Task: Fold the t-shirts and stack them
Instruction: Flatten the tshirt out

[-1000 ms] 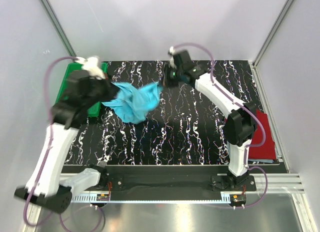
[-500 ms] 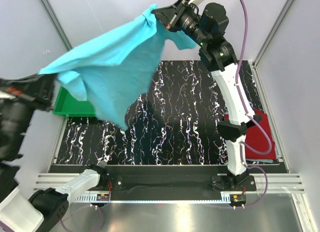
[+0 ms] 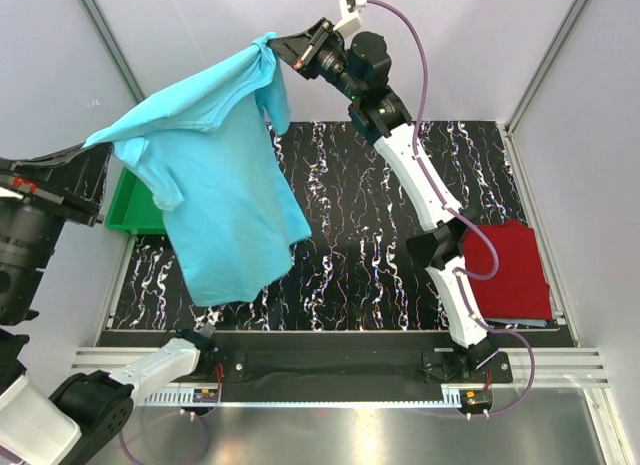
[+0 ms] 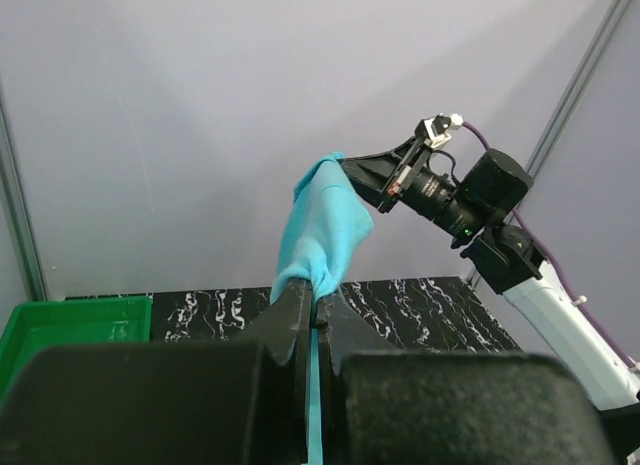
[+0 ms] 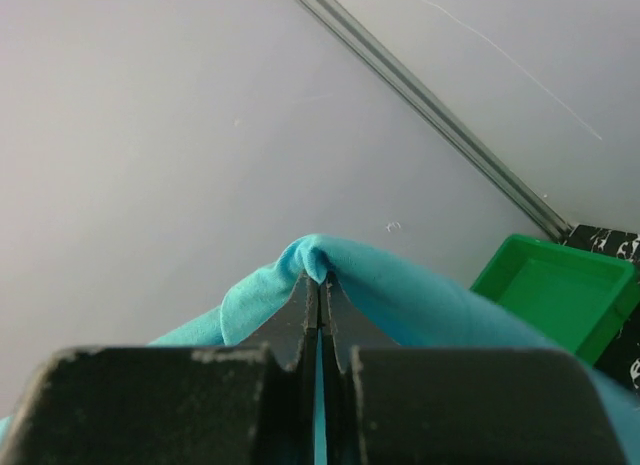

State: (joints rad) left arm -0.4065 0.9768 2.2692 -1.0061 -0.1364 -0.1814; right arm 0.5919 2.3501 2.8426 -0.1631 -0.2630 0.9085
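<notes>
2 grips: left end effector [image 4: 315, 297], right end effector [image 5: 318, 285] pinch turquoise t-shirt [image 3: 225, 205] aloft | next: lower level, taut, onto bench [image 3: 380, 255]

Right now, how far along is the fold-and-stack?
Done: dark red t-shirt lies folded at the table's right edge. In hand: turquoise t-shirt hangs unfolded, pinched by left gripper and right gripper. Left: lay it down, fold it, stack the two.

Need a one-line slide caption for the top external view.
Left claw and right claw hold the turquoise t-shirt stretched in the air above the table; folded dark red t-shirt lies at right.
</notes>
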